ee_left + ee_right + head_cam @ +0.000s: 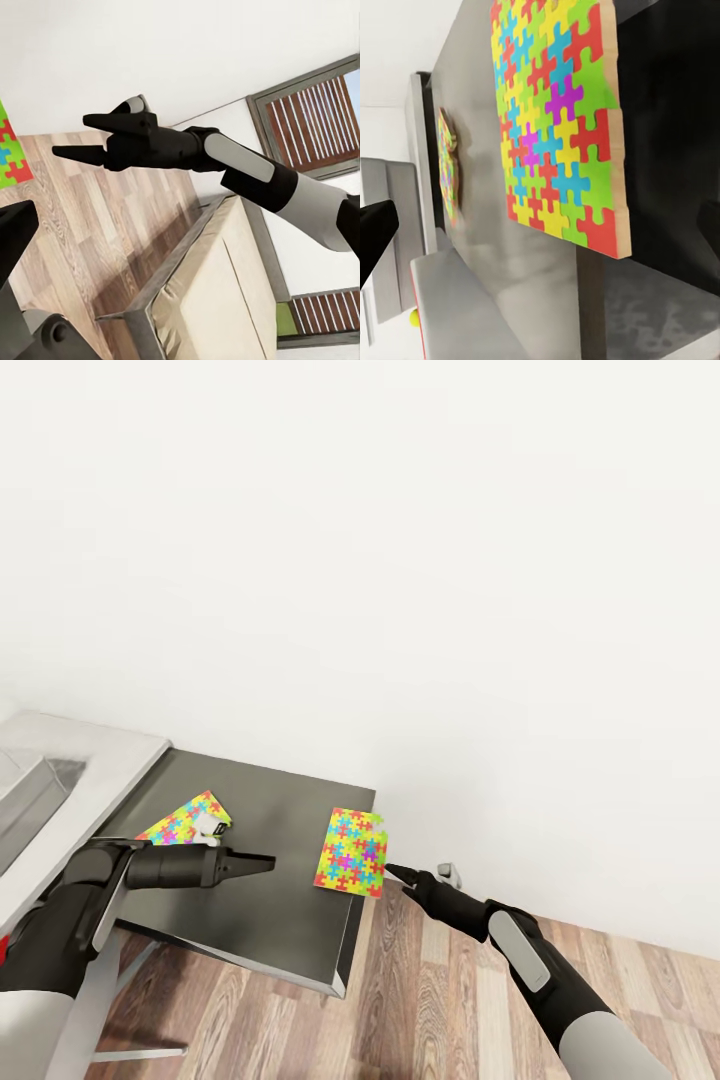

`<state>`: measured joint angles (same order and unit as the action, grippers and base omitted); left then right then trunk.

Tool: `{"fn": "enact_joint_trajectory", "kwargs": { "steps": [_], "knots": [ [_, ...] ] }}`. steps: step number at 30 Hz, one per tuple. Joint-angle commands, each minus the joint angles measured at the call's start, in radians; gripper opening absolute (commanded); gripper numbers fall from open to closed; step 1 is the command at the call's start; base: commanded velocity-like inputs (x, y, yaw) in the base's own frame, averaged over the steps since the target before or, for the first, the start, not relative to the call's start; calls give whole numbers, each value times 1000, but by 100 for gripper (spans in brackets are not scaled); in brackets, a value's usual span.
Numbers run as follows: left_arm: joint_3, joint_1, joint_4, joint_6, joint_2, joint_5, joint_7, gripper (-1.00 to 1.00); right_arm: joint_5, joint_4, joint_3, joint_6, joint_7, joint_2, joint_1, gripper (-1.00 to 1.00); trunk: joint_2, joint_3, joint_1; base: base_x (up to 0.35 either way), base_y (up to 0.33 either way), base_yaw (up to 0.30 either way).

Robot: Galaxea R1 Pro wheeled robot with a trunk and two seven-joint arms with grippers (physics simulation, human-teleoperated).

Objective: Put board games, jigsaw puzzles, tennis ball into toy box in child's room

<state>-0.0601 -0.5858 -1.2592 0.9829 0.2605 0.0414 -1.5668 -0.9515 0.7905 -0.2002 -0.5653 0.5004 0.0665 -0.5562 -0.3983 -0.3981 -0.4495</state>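
The nearer jigsaw puzzle point(352, 851) lay flat on the dark grey cabinet point(270, 920), close to its edge on the robot's right. Its long axis ran roughly away from the robot toward the wall point(400, 560), tilted slightly. It was a thin rectangular board of interlocking pieces in yellow, green, red, blue, orange and magenta; in the right wrist view point(559, 127) a pale wooden edge showed along its side, and one corner overhung the cabinet edge.

The second jigsaw puzzle point(183, 818) lay on the same cabinet top, near the pale table point(90, 760), its long axis running diagonally. It had the same bright pattern and was partly covered by the left arm. In the right wrist view it point(448, 166) appeared edge-on, well apart from the first.

The cabinet top was smooth, matte and dark, with a thin bevelled rim. The floor point(450, 1000) was wood-grain plank. A grey bin point(25, 800) stood on the table at the head view's left edge.

The left gripper point(262, 864) hovered above the cabinet between the two puzzles, fingers spread apart and holding nothing. The right gripper point(397, 874) was just beside the nearer puzzle's near corner; in the left wrist view point(71, 136) its two tapered black fingers stood apart, clamped on nothing.
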Motion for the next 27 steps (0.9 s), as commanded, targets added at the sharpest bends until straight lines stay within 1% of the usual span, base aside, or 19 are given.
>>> {"fn": "enact_joint_trajectory", "kwargs": {
  "steps": [1,11,17,20,23,27],
  "knots": [
    [0,-1,0,11,0,0,-4,100,-6,0,-2,-3,0,1,-1,100,-2,-2,-1,0,0,0],
    [0,-1,1,12,0,1,-4,100,-6,-3,-2,-2,1,5,-1,100,-2,-2,-1,0,0,0],
    [0,-1,1,13,0,2,-4,100,-1,-5,-2,29,6,7,-1,100,-44,-20,-24,0,0,0],
    [0,-1,1,13,0,2,-4,100,24,-7,0,33,7,6,-3,100,-65,-30,-35,0,0,0],
    [0,-1,1,13,0,3,-4,100,78,-9,6,34,9,4,-6,100,-86,-39,-47,0,0,0],
    [0,-1,1,14,0,1,-4,100,109,-10,9,32,13,1,-19,100,-114,-52,-62,0,0,0]
  ]
}}
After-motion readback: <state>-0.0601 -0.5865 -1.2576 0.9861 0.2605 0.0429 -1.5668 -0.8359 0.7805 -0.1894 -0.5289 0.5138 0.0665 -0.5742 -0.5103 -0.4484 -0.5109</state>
